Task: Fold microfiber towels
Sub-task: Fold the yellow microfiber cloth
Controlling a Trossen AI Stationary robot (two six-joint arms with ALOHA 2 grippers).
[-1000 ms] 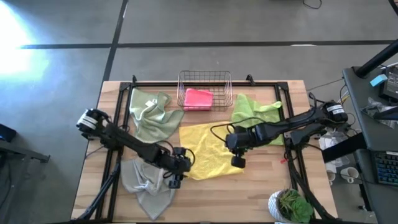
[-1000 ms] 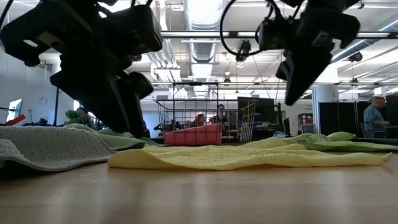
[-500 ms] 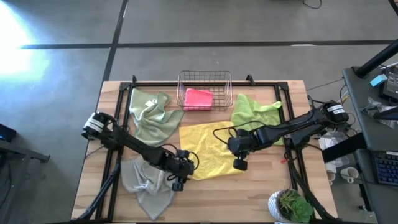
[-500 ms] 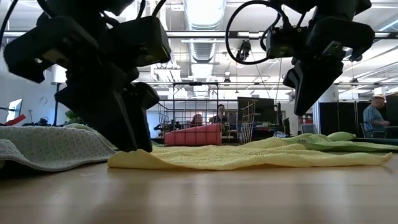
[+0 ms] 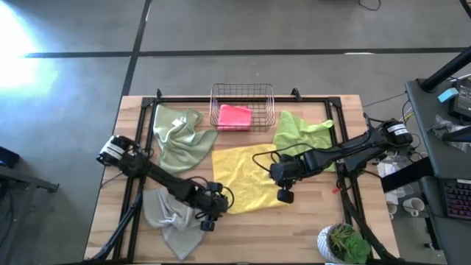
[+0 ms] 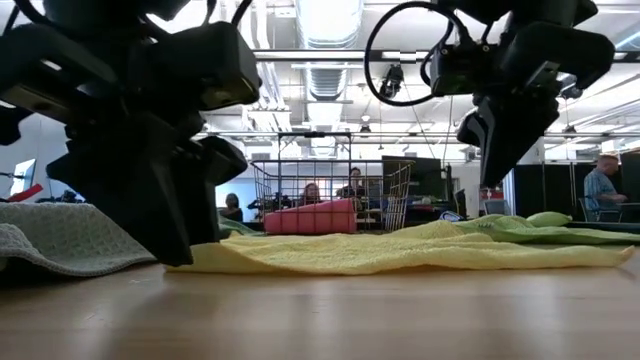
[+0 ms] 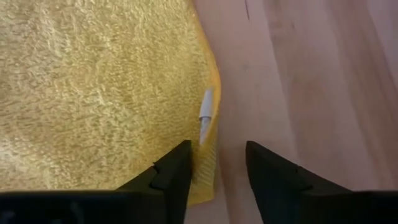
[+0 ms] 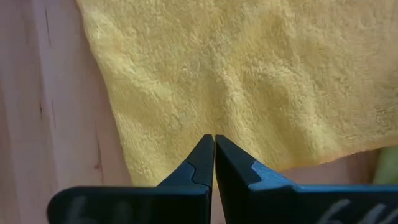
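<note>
Yellow towel (image 5: 246,177): spread flat mid-table, front of the wire basket (image 5: 242,94); its small white tag (image 7: 206,116) sits at one edge nr the L fingers.
Left gripper (image 5: 209,216): low at the yellow towel's front-left corner; fingers (image 7: 176,171) spread apart w/ the towel edge in the gap between them, nothing pinched that the wrist view shows. In low view it's a big dark mass right down at table level (image 6: 160,190).
Right gripper (image 5: 283,194): over the yellow towel's front-right part, near its edge; fingers (image 8: 202,163) pressed together, tips meeting, nothing between them. Low view shows it hanging clear above the towel (image 6: 505,130).
Pink towel (image 5: 235,117): folded, inside the basket at table's back.
Lime towel (image 5: 298,136): rumpled, right of the basket, touching the yellow one's right side, partly under R arm.
Sage towel (image 5: 178,138): crumpled, left of the basket, just beside the yellow one's left edge.
Grey towel (image 5: 171,218): bunched at front-left, partly under L arm.
Table (image 5: 309,228): wood top, black frame rails along sides.
Plant (image 5: 344,243): front-right corner.
Room: people (image 6: 604,190) far off behind the table in low view.
</note>
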